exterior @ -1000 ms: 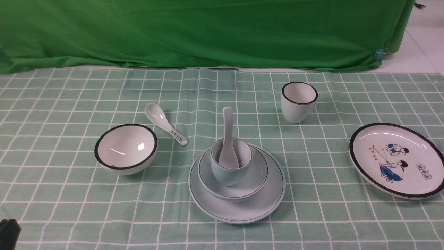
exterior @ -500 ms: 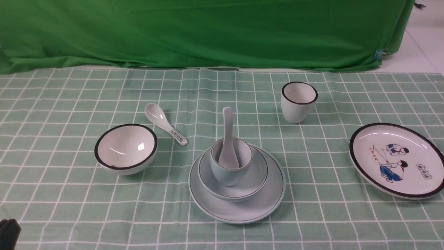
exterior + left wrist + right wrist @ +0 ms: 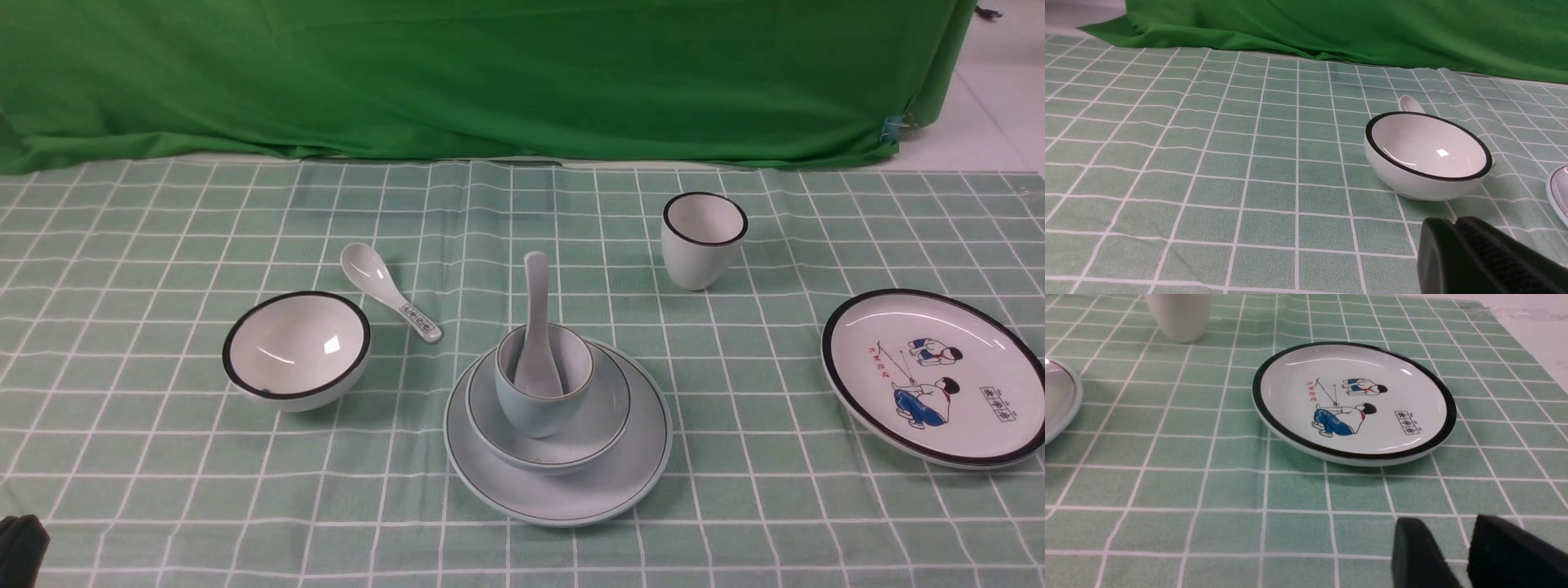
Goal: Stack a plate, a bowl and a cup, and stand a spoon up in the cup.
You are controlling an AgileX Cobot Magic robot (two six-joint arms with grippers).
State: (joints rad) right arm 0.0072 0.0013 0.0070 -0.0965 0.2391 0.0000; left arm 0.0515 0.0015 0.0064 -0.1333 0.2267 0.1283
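The pale blue-grey plate (image 3: 622, 482) lies at the front centre of the checked cloth. The shallow bowl (image 3: 606, 408) sits in it, and the small pale blue cup (image 3: 531, 415) stands in the bowl. The plain white spoon (image 3: 536, 294) stands in the cup, handle up and leaning away. My left gripper (image 3: 1455, 223) is shut and empty, low over the cloth in front of the black-rimmed bowl (image 3: 1427, 157). My right gripper (image 3: 1447, 526) is open with nothing between its fingers, just short of the cartoon plate (image 3: 1353, 402). Both are well away from the stack.
A white black-rimmed bowl (image 3: 296, 347) and a patterned-handle spoon (image 3: 388, 290) lie left of the stack. A white black-rimmed cup (image 3: 704, 238) stands behind it to the right, and the cartoon plate (image 3: 935, 376) lies far right. Green drape (image 3: 490, 73) hangs behind.
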